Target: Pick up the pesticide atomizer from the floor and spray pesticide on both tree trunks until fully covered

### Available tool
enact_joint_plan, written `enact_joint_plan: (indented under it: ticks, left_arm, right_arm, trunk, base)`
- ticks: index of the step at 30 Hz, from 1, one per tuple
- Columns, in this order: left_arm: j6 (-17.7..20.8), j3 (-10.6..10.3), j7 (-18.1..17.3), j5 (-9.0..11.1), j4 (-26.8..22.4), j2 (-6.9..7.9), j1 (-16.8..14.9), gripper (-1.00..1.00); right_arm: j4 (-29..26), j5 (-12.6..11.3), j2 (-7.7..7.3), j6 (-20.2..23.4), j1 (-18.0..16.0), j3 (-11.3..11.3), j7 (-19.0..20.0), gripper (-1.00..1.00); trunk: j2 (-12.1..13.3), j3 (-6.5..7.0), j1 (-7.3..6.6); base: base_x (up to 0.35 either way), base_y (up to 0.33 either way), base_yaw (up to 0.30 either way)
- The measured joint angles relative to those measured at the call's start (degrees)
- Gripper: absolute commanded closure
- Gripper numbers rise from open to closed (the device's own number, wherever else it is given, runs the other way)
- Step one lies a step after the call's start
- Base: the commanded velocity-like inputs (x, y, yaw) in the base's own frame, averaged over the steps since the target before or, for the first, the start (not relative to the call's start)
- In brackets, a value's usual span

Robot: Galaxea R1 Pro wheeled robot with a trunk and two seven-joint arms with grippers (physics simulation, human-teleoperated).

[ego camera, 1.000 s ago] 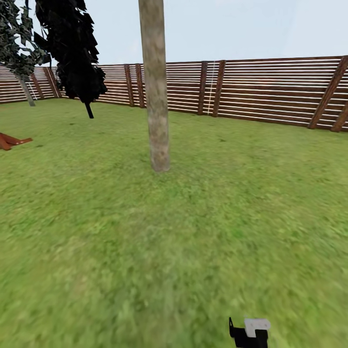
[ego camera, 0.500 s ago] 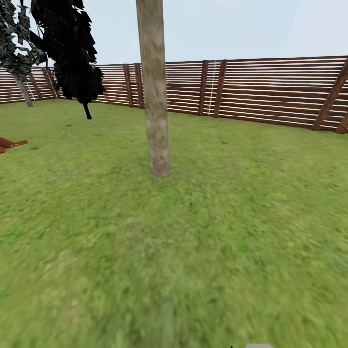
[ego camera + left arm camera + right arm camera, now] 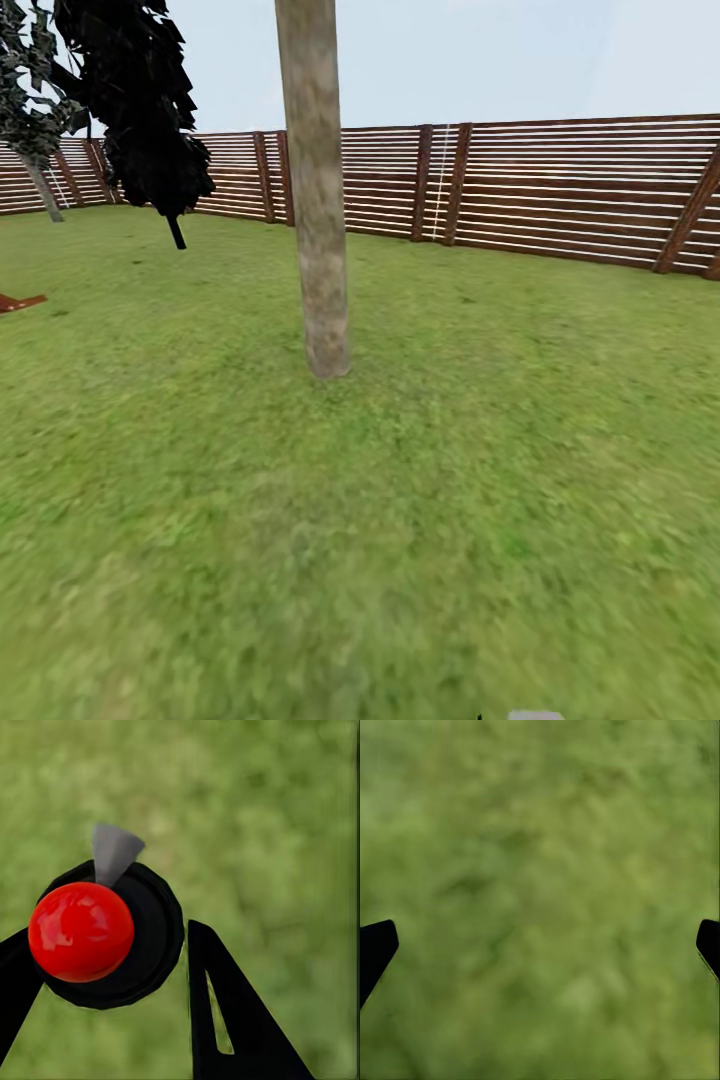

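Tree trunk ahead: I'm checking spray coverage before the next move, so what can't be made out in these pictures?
- Tree trunk: top cut off by the head view's upper edge; far side faces away; no spray visible.
- Atomizer: left wrist view shows its red ball and black disc; the rest lies behind them, left tool closed on it.
- Right tool: only its tips show, wide apart, over blurred grass.

Left end effector (image 3: 105, 967) grips the atomizer (image 3: 97, 934) betw. its fingers, lawn (image 3: 262, 817) beneath. Right end effector (image 3: 540, 945), fingers spread wide, also above lawn. Ahead of both: tree trunk (image 3: 315, 190) on the grass; fence (image 3: 560, 190) behind it; bushy tree (image 3: 140, 100) further left of trunk.
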Motion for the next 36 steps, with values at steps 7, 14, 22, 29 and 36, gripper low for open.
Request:
enact_joint_plan:
  ticks: [7, 14, 22, 29, 36]
  left_arm:
    - [0.00, -0.02, 0.00, -0.01, -0.08, 0.00, 0.28, 1.00]
    - [0.00, -0.01, 0.01, -0.01, -0.09, 0.00, 0.29, 1.00]
    - [0.00, -0.02, 0.04, -0.01, -0.09, 0.00, 0.29, 1.00]
    - [0.00, -0.01, 0.03, -0.01, -0.09, 0.00, 0.29, 1.00]
    - [0.00, -0.02, 0.02, -0.01, -0.09, 0.00, 0.29, 1.00]
  right_arm:
    - [0.00, -0.02, 0.00, 0.00, 0.00, 0.01, 0.00, -1.00]
    - [0.00, 0.01, 0.00, 0.00, 0.00, 0.01, 0.00, -1.00]
    - [0.00, -0.02, 0.00, 0.00, 0.00, 0.01, 0.00, -1.00]
    - [0.00, -0.01, 0.00, 0.00, 0.00, 0.00, 0.00, -1.00]
    - [0.00, 0.01, 0.00, 0.00, 0.00, 0.00, 0.00, -1.00]
  trunk:
    - [0.00, 0.00, 0.00]
    - [0.00, 0.00, 0.00]
    - [0.00, 0.00, 0.00]
    - [0.00, 0.00, 0.00]
    - [0.00, 0.00, 0.00]
  base:
    - [0.338, 0.000, 0.000]
    - [0.338, 0.000, 0.000]
    - [0.338, 0.000, 0.000]
    - [0.338, 0.000, 0.000]
    - [0.338, 0.000, 0.000]
